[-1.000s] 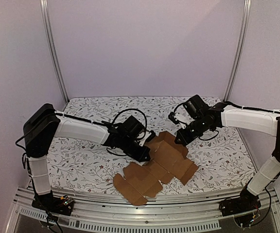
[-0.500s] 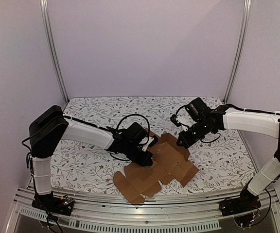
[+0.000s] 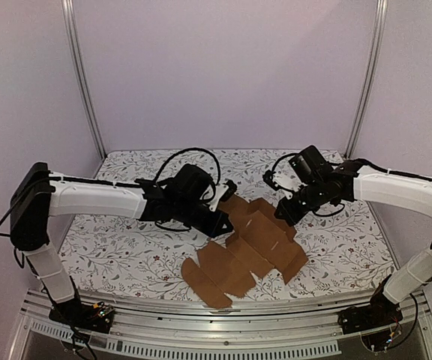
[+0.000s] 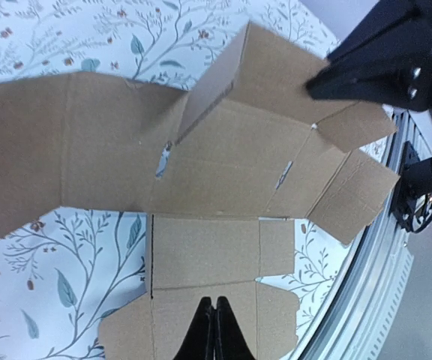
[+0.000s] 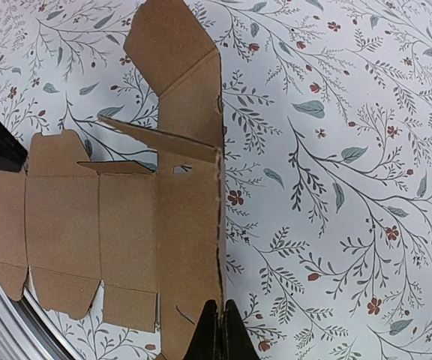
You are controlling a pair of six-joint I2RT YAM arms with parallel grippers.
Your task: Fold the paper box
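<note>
The paper box (image 3: 253,240) is a brown die-cut sheet lying mostly flat on the floral table. It also fills the left wrist view (image 4: 223,172) and the right wrist view (image 5: 126,217). One inner flap (image 4: 216,82) stands up from the sheet. My left gripper (image 3: 222,229) is shut at the sheet's far-left side, with its tips (image 4: 216,301) over a side flap and nothing between them. My right gripper (image 3: 282,219) is shut at the far-right side. Its tips (image 5: 220,304) hover over the sheet's long outer edge, with no cardboard visibly clamped.
An aluminium rail (image 3: 223,319) runs along the near table edge, just past the sheet's near flaps. Two metal posts (image 3: 81,75) (image 3: 366,75) and plain walls close the back and sides. Black cables (image 3: 190,154) loop over the left wrist.
My left gripper has lifted higher at the sheet's far-left side, still shut. The sheet has shifted slightly away from the rail. My right gripper has barely moved.
</note>
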